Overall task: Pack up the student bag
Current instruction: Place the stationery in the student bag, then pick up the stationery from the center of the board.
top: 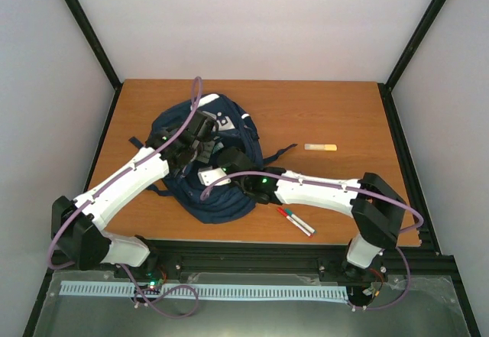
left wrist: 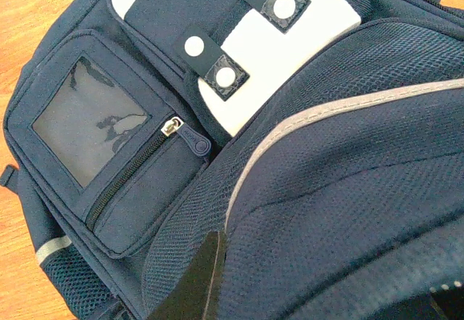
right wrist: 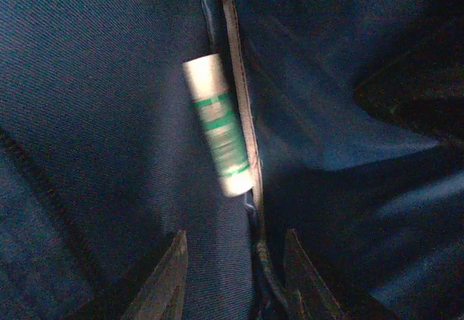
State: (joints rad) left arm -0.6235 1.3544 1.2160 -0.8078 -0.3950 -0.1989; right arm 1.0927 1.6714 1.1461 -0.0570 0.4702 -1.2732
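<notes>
Only the right wrist cam shows a green-white tube [right wrist: 217, 135] in the student bag [top: 221, 199] — right gripper [right wrist: 233, 240] spread, left gripper [top: 200, 132] clamped, maybe on fabric.

robotics lab test cell, plain white wall panels [top: 252, 24], black metal frame posts [top: 85, 27], wooden tabletop [top: 344, 115]

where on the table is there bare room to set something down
Bare table lies far right, beyond the pale tube, and in a strip behind the student bag. Crowded around the bag itself and near the markers at its right.
</notes>
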